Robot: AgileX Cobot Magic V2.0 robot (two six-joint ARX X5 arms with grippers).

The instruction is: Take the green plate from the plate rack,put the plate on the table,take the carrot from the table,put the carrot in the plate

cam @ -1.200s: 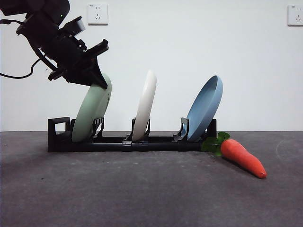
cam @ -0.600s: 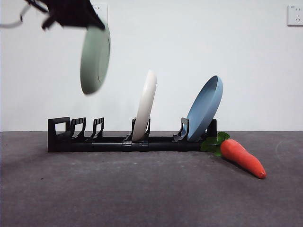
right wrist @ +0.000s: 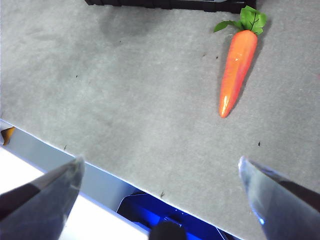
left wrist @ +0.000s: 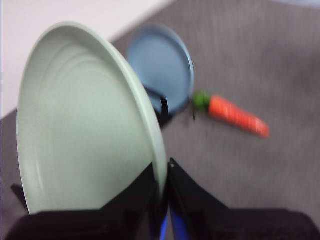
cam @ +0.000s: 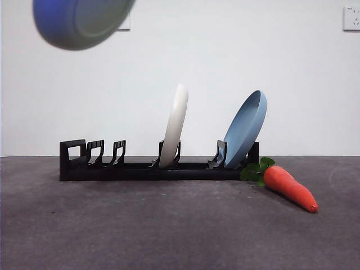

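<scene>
Green plate (left wrist: pixel 85 125) is held by its rim, pinched between the two black jaws of the left tool (left wrist: pixel 161 192), and in the front view it is seen blurred at the top left corner (cam: pixel 79 19), high above the plate rack (cam: pixel 152 167) and clear of it. On the rack, a cream-white plate (cam: pixel 175 125) is stood on edge near the middle and a light blue plate (cam: pixel 246 135) is leaned in the holder at the right end; the slots at the left end, beside the square loop, are seen bare. The carrot (cam: pixel 289 188) is laid on the grey bench (cam: pixel 169 225) just beside the right end of the rack, its green leaves toward the rack and its tip pointed away. The right tool (right wrist: pixel 160 185) is held above the bench with its jaws spread wide and nothing between them, with the carrot (right wrist: pixel 238 70) well apart from it.
</scene>
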